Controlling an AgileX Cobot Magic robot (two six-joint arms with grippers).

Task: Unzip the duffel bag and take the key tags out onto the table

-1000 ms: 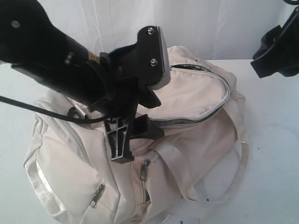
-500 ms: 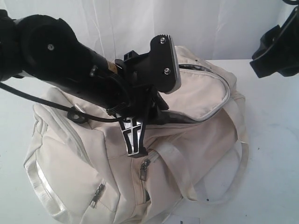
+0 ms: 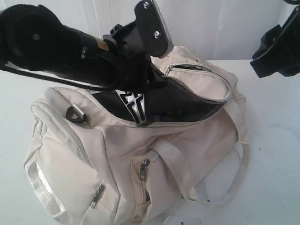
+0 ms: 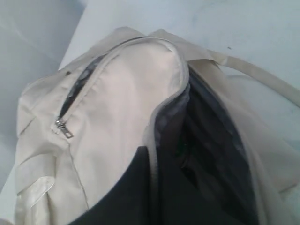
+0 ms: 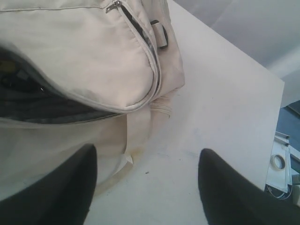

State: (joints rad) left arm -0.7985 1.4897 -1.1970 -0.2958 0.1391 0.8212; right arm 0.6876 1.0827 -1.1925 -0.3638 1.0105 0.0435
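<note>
Bag (image 3: 187, 140) on table (image 3: 276, 140). Left gripper (image 3: 137, 110) clamped on flap (image 4: 122, 117) edge, holding it up. Dark opening (image 3: 183, 108) lies under those fingers, long axis running toward right gripper (image 5: 147, 152), which hangs spread wide, empty, beside far end. Tags not made out inside; right arm looks free to reach.

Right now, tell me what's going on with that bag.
The left arm is working the duffel bag on the table. Its jaws look closed on the zipper edge of the top flap, holding it up so the dark lining shows. The main opening is unzipped. The right arm hangs beside the bag's end, jaws open and empty. No key tags show on the table, and I can't make them out inside.
</note>
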